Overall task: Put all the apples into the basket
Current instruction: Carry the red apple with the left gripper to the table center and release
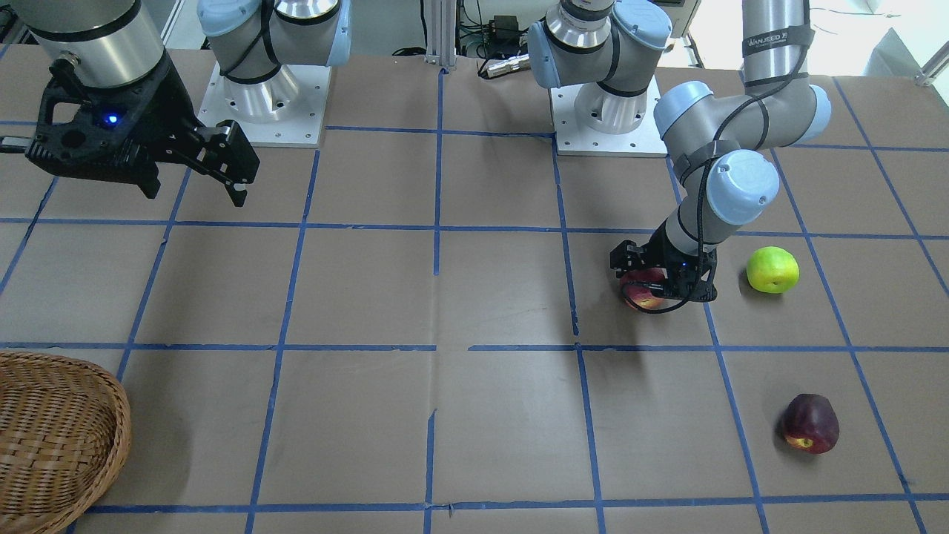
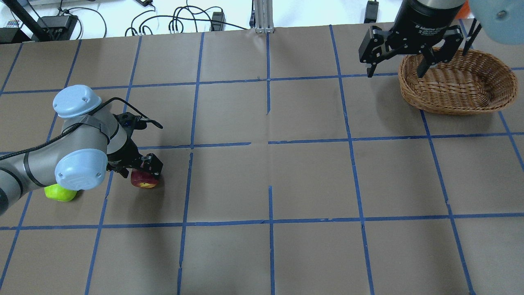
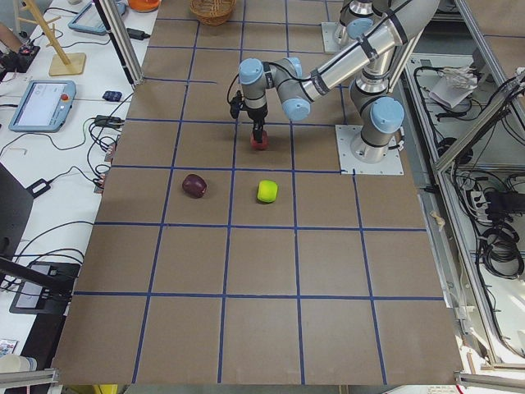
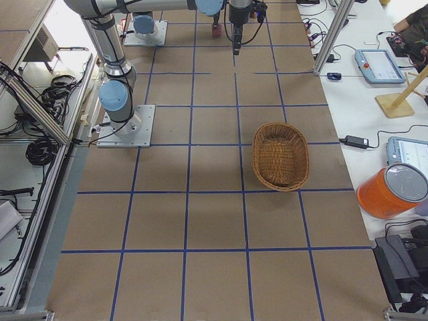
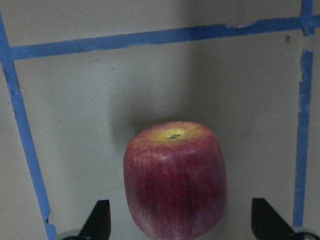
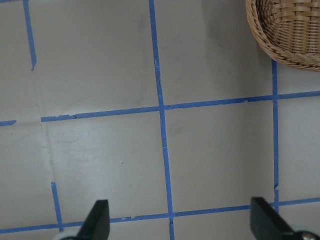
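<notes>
The red apple (image 5: pixel 175 185) with a yellow top lies on the table between the fingers of my left gripper (image 1: pixel 662 282). The jaws are open, with a gap on each side of the apple. It also shows in the overhead view (image 2: pixel 143 180). The yellow-green apple (image 1: pixel 772 269) lies just beside that arm. The dark maroon apple (image 1: pixel 811 423) lies farther from the robot's base. The wicker basket (image 2: pixel 450 102) is empty, at the opposite end of the table. My right gripper (image 2: pixel 396 69) hangs open and empty, high up beside the basket.
Brown paper with a blue tape grid covers the table (image 1: pixel 445 415). In the overhead view my left arm's wrist (image 2: pixel 77 102) hides the maroon apple. Both arm bases (image 1: pixel 608 111) stand at the robot's edge.
</notes>
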Tool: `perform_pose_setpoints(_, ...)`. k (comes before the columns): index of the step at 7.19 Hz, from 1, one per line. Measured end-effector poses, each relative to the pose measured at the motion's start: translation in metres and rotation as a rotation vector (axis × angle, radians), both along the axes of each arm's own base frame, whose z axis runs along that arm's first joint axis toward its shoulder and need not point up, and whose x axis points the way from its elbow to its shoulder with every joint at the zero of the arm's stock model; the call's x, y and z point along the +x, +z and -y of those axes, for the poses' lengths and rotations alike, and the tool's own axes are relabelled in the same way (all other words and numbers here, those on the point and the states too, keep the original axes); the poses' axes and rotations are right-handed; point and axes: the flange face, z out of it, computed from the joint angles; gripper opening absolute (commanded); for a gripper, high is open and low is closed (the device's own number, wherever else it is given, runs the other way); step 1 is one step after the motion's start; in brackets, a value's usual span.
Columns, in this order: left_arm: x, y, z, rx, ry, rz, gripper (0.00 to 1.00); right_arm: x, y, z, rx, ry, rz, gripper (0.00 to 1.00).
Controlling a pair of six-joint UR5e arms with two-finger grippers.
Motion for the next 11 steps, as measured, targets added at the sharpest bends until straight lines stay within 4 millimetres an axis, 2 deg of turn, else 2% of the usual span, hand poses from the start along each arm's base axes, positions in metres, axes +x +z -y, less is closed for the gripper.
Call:
perform_pose_setpoints(1, 0.000, -0.009, 0.001, 0.014, 0.001, -0.005, 0.39, 0.000, -0.001, 0.000, 0.004, 0.000, 0.000, 1.00)
perform_pose_setpoints(2, 0.001, -0.011, 0.003, 0.011, 0.003, -0.006, 0.28, 0.000, -0.001, 0.000, 0.008, 0.000, 0.000, 1.00)
perform_pose_setpoints(4, -0.007, 0.001, 0.016, -0.026, 0.023, -0.013, 0.27, 0.000, -0.001, 0.000, 0.009, 0.000, 0.001, 1.00)
perform_pose_setpoints(5, -0.032, 0.019, 0.035, -0.068, 0.080, -0.026, 0.28, 0.000, -0.001, -0.001, 0.008, 0.000, 0.002, 1.00)
perform_pose_setpoints(6, -0.081, 0.038, 0.055, -0.109, 0.135, -0.051, 0.29, 0.000, -0.001, 0.000, 0.005, 0.000, 0.002, 1.00)
perform_pose_setpoints(7, -0.142, 0.046, 0.067, -0.141, 0.153, -0.102, 0.29, 0.000, 0.000, 0.000, 0.001, 0.000, 0.002, 1.00)
perform_pose_setpoints(8, -0.203, 0.043, 0.070, -0.169, 0.160, -0.200, 0.36, 0.000, 0.001, 0.000, -0.003, 0.000, 0.003, 1.00)
perform_pose_setpoints(9, -0.250, 0.033, 0.068, -0.192, 0.170, -0.286, 0.49, 0.000, 0.001, 0.000, -0.005, 0.000, 0.003, 1.00)
perform_pose_setpoints(10, -0.285, 0.021, 0.065, -0.225, 0.170, -0.344, 0.59, 0.000, 0.001, 0.000, -0.007, 0.000, 0.002, 1.00)
perform_pose_setpoints(11, -0.306, 0.007, 0.063, -0.249, 0.164, -0.373, 1.00, 0.000, 0.001, 0.001, -0.007, -0.001, 0.001, 1.00)
